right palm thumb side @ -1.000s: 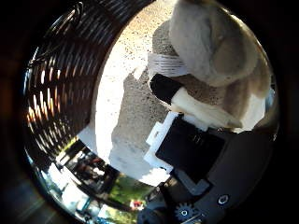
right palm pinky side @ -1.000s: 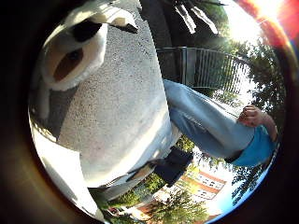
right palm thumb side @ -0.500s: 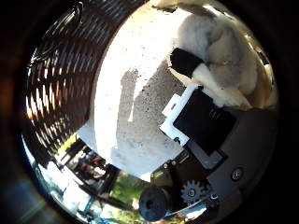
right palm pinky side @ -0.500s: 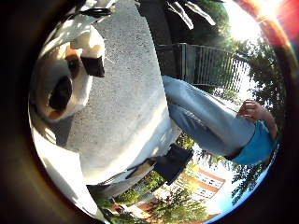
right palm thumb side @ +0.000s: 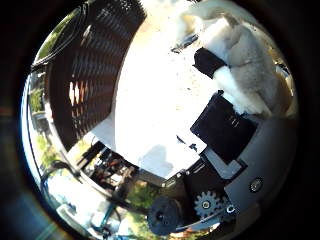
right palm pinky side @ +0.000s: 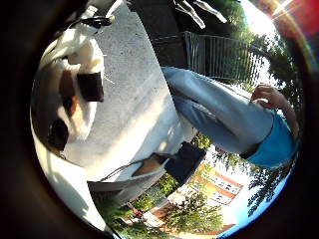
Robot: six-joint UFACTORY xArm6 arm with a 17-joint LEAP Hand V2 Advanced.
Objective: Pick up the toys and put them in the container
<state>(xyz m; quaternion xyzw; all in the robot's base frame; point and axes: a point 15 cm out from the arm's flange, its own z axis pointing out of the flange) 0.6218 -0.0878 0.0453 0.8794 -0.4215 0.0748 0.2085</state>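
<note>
The hand (right palm thumb side: 227,135) is curling its fingers around a white and brown plush toy (right palm pinky side: 70,107), holding it against the palm. Beside it, a dark wicker basket (right palm thumb side: 92,75) is standing on the grey speckled worktop (right palm pinky side: 134,114).

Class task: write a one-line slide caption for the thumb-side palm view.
Plush toy against the hand, dark slatted container beside it on the table.

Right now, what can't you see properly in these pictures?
- Plush toy: in the little finger side view a black fingertip covers its middle; what animal it is stays unclear.
- Hand: in the thumb side view its black body hides the toy's lower part.
- Dark woven basket: the thumb side view's edge cuts it off, so its inside is unseen.
</note>
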